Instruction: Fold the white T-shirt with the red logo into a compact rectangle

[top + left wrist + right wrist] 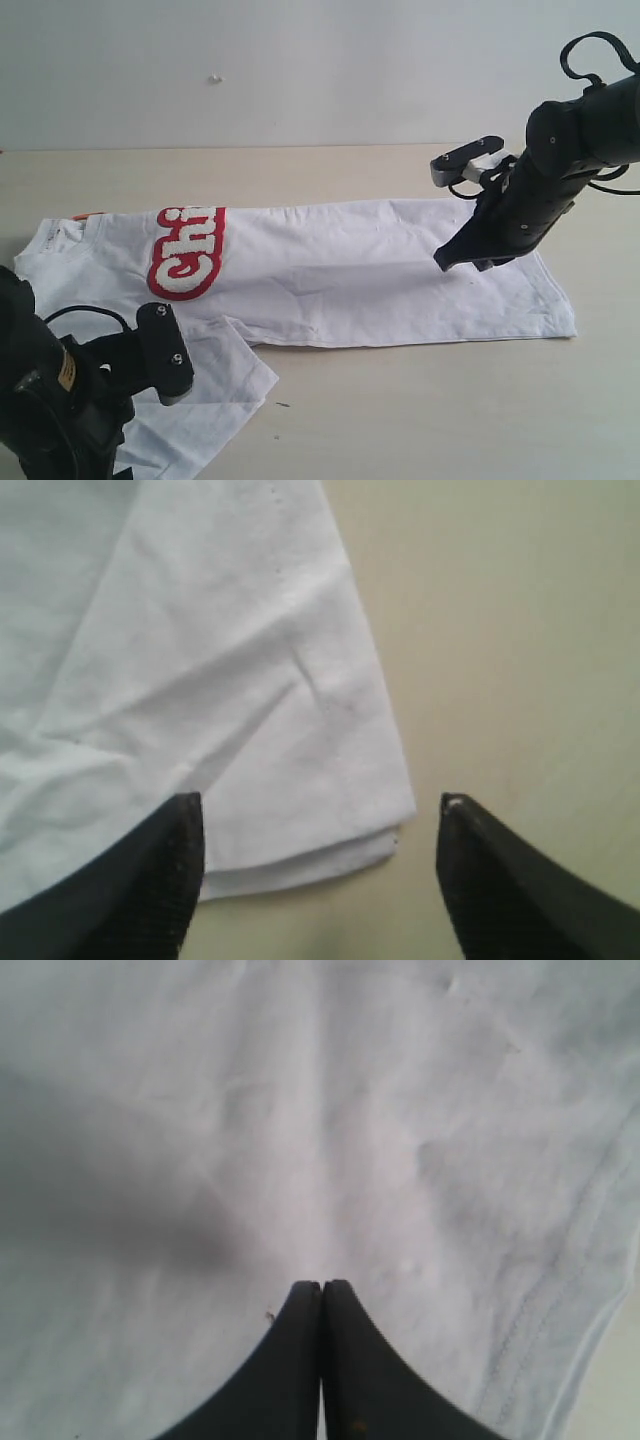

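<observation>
Your right gripper (445,262) hangs over the hem end of the white T-shirt (340,270). Its fingers are pressed tight together with no cloth between them, and I can't tell whether the tips touch the fabric. The shirt lies stretched along the worktop (450,400) in the exterior view, collar (60,235) to the left and hem (555,290) to the right. The red logo (187,255) sits near the collar end, and only part of it shows, running up to the far edge. Your left gripper (320,800) is wide open and empty near the sleeve (215,385) — one fingertip over the cloth, the other over bare worktop, the sleeve's corner between them.
</observation>
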`<move>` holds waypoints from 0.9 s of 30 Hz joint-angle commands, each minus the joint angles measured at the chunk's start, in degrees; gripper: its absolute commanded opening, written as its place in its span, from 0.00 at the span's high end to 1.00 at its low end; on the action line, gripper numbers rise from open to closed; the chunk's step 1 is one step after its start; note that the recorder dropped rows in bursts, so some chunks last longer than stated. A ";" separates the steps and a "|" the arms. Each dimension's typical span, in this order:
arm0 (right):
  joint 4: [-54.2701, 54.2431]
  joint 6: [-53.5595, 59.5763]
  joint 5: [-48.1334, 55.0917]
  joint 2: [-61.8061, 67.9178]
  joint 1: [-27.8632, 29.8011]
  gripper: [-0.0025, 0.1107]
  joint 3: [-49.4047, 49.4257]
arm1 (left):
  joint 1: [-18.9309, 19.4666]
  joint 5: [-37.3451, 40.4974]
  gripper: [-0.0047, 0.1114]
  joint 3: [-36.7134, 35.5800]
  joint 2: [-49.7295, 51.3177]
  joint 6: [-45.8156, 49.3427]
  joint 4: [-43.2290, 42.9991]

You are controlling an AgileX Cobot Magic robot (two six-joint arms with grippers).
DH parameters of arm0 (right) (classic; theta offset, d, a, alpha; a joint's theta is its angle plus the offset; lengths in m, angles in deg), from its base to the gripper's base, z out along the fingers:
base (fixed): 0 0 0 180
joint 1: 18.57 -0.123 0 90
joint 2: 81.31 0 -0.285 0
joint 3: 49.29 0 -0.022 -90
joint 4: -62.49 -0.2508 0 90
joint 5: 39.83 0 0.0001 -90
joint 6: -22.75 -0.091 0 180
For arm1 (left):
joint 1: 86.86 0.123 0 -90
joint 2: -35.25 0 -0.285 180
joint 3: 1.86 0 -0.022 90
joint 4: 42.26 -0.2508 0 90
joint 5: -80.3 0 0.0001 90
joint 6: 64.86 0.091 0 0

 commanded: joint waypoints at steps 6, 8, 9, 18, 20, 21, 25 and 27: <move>-0.14 0.58 0.63 -0.44 -0.11 0.98 0.26 | -0.43 -1.48 0.40 -0.22 4.74 4.15 2.87; -0.14 0.58 0.63 -0.44 -0.11 0.98 0.26 | -0.43 -1.48 0.40 -0.22 6.51 4.38 2.87; -0.14 0.58 0.63 -0.44 -0.11 0.98 0.26 | -0.43 -1.48 0.40 -0.22 6.81 4.38 2.87; -0.14 0.58 0.29 -0.44 -0.11 0.98 0.26 | -0.43 -5.55 0.96 -0.22 10.77 5.41 2.62; -0.14 0.58 0.29 -0.44 -0.11 0.98 0.26 | -0.43 -4.11 0.96 -0.22 10.53 5.41 2.62; -0.14 0.58 0.29 -0.44 -0.11 0.98 0.26 | -0.43 -3.12 0.96 -0.22 10.23 5.41 2.62; -0.48 0.58 0.29 -0.44 -0.11 0.98 0.26 | -0.43 5.90 0.96 2.79 8.50 5.93 2.11; -0.62 0.58 0.29 -0.44 -0.11 0.98 0.26 | -0.43 10.14 0.96 4.71 7.39 5.93 0.72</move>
